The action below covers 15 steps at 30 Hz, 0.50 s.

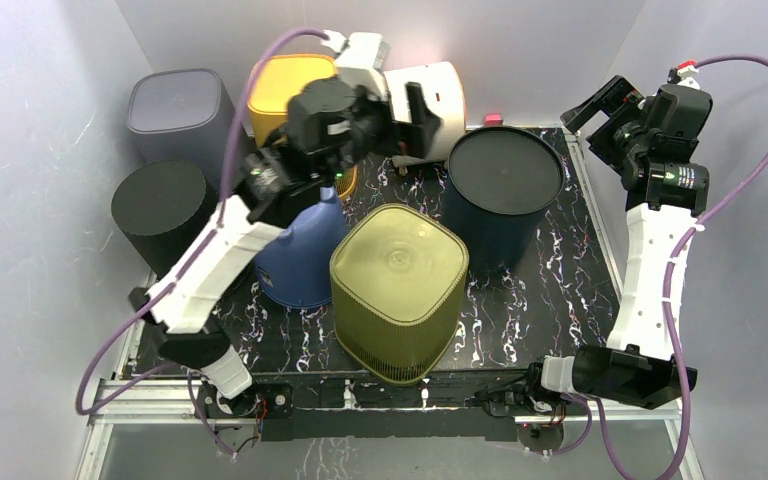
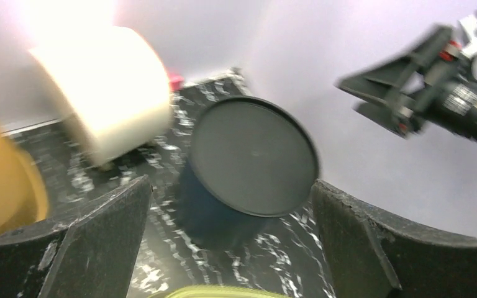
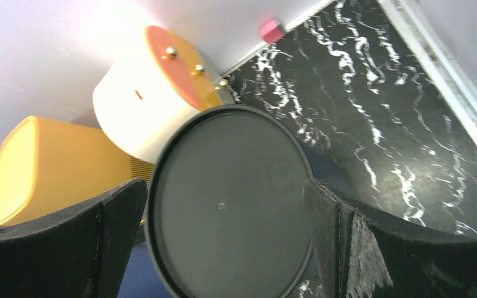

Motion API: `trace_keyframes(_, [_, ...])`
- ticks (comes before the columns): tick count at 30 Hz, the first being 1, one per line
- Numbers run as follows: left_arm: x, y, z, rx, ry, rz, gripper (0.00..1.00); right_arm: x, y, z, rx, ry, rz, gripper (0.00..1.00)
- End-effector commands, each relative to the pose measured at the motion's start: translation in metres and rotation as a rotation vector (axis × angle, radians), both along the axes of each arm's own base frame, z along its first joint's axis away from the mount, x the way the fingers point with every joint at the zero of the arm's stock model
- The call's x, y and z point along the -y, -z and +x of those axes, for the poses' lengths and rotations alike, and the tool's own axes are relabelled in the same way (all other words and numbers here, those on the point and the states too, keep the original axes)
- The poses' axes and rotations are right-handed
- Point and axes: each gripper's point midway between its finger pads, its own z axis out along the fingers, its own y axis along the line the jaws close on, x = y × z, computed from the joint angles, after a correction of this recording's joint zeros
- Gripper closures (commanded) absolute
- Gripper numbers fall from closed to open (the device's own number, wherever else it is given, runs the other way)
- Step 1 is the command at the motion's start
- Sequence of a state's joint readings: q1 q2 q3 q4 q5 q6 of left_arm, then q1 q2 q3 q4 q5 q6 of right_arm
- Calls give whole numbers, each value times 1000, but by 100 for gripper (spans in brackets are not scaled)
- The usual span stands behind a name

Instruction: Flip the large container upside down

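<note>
Inspection, by descending size.

The black marbled desk (image 1: 540, 290) is lying beneath both hands.

An olive-green, square-shouldered ribbed plastic container (image 1: 398, 285) is standing closed face up, below the left hand (image 2: 230, 186) and back towards the arm bases.

A dark navy round container with a flat black upper face (image 1: 505, 170) is sitting ahead of the left hand and to the left of the right hand (image 3: 223, 183), showing between the fingers in both wrist views.

A grey square bin (image 1: 178, 105) and a black cylindrical bin (image 1: 160, 205) are standing well off to the left of the left hand.

A yellow square container (image 1: 280, 85) is sitting near the left hand, on its left. A blue container (image 1: 305, 260) is sitting under the left forearm.

The task item, a white cylindrical container with an orange base carrying metal studs (image 1: 435, 90), is lying tilted on its side just beside the left hand, outside its fingers. The base is facing up towards the right hand, so the container is not resting inverted. Whether it is touching the yellow container cannot be told.

The left hand is standing fully spread and gripping nothing. The right hand is likewise spread wide and empty, hovering to the right of the navy container.

A small pink object (image 3: 271, 29) is lying at the back wall, beyond both hands.
</note>
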State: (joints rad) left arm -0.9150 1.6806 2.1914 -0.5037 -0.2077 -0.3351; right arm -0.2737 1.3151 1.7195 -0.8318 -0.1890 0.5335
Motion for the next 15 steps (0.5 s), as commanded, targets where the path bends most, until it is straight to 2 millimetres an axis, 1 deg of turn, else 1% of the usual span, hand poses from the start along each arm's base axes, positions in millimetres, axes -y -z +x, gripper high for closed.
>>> trace_keyframes(1, [-106,12,20,-45,-394,120,2,-24,-29,5,135,-117,38,2])
trace_keyframes(4, [-139,6,5,-39,-447,142,2,-29,-25,7,133,-144,54,2])
trace_keyframes(7, [-165,6,-12,-30,-460,195,3,-31,-20,6,124,-149,53,2])
trace_keyframes(9, [-176,14,-18,-30,-471,207,2,-32,-16,6,118,-153,50,2])
trace_keyframes(10, [-186,13,-25,-21,-491,185,2,-32,-13,7,112,-156,50,2])
trace_keyframes(12, [-200,17,-32,-18,-530,131,2,-35,-10,6,106,-167,49,2])
trace_keyframes(14, [-214,24,-37,-33,-584,106,2,-37,-5,5,97,-172,48,2])
trace_keyframes(15, [-221,31,-40,-47,-606,122,2,-37,-4,5,95,-172,47,2])
